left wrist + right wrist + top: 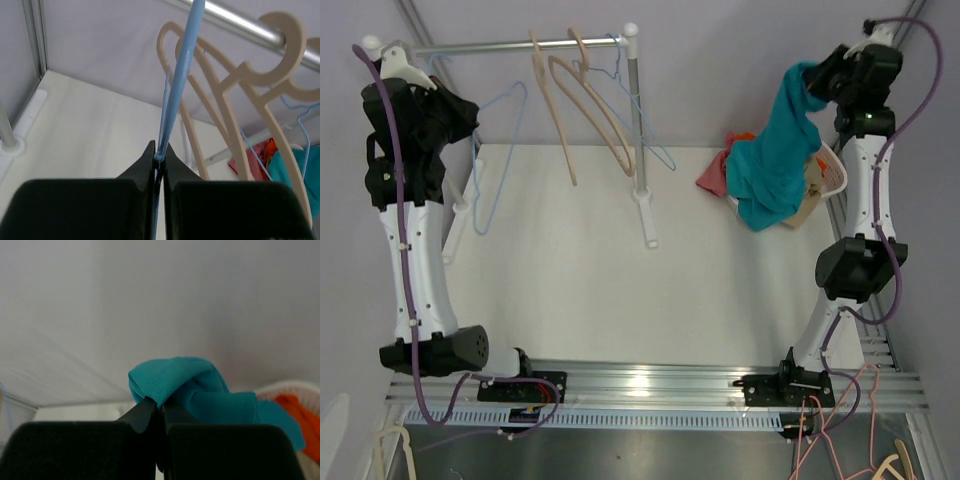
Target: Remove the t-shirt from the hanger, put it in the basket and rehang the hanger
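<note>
Your right claw [159, 410] is pinched shut on a fold of the teal t-shirt [775, 160]. It holds the shirt up high, so the cloth hangs down over the white basket [837, 175]. I think that is where it should drop. The shirt is off any hanger. Your left claw [159, 156] is squeezed tight on the thin blue hanger [177, 85] up by the rail [510, 45], likely to stop it swinging. The top camera shows the whole shirt, the basket and a red cloth [712, 175]. Only the wrist cameras show the fingers closed. The left one also shows tan hangers [235, 100] just beside the blue one
</note>
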Robot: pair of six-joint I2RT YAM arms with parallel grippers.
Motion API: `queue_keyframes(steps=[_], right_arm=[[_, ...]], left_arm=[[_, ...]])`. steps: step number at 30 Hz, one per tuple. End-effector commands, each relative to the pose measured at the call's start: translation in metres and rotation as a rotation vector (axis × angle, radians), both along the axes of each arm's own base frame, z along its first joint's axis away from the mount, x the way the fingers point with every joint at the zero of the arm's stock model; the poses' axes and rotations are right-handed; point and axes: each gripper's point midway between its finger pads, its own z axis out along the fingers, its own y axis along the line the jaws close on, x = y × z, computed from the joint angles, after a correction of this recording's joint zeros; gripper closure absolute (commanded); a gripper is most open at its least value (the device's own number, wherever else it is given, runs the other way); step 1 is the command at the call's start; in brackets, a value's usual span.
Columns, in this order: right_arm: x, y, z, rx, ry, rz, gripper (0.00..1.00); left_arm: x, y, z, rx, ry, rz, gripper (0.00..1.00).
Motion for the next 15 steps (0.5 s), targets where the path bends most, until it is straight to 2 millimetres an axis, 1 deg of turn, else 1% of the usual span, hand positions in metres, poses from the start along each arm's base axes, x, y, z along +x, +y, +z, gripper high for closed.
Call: queue_keyframes(steps=[1, 2, 4, 5, 6, 7, 8, 9, 11, 12, 13, 15], right_arm=[[-0.002, 0.006, -0.194, 0.016, 0.554, 0.031, 1.0], [-0.002, 0.009, -0.242, 0.0, 0.665, 0.033, 1.0], [-0.013, 0.009, -0.308, -0.024, 0.834, 0.018, 1.0], [-0.014, 0.004, -0.332, -0.046, 0.891, -0.002, 1.0], [-0.015, 0.003, -0.371, -0.046, 0.972, -0.011, 1.0], [-0.018, 0.0, -0.389, -0.046, 1.022, -0.03, 1.0], [-0.016, -0.002, -0.4, -0.037, 1.047, -0.049, 1.0], [-0.019, -0.004, -0.425, -0.03, 1.099, -0.062, 1.0], [-0.026, -0.009, -0.442, -0.037, 1.144, -0.1, 1.0], [-0.027, -0.009, -0.445, -0.047, 1.143, -0.107, 1.0], [-0.025, -0.012, -0.445, -0.057, 1.137, -0.121, 1.0], [-0.025, -0.021, -0.436, -0.067, 1.133, -0.151, 1.0]], left_arm=[[0.019, 0.011, 0.028, 0.05, -0.068, 0.011, 0.99], [0.022, 0.012, 0.028, 0.052, -0.065, 0.011, 0.99], [0.031, 0.013, 0.026, 0.057, -0.056, 0.008, 0.99], [0.034, 0.015, 0.024, 0.066, -0.051, 0.011, 0.99], [0.039, 0.017, 0.021, 0.071, -0.043, 0.016, 0.99], [0.042, 0.018, 0.019, 0.076, -0.041, 0.015, 0.99], [0.044, 0.019, 0.017, 0.092, -0.037, 0.014, 0.99], [0.047, 0.017, 0.015, 0.1, -0.038, -0.004, 0.99], [0.055, 0.02, 0.006, 0.107, -0.017, -0.002, 0.99], [0.058, 0.022, 0.004, 0.11, -0.011, 0.004, 0.99], [0.065, 0.025, 0.0, 0.113, -0.011, 0.011, 0.99], [0.071, 0.028, -0.002, 0.12, -0.008, 0.019, 0.99]])
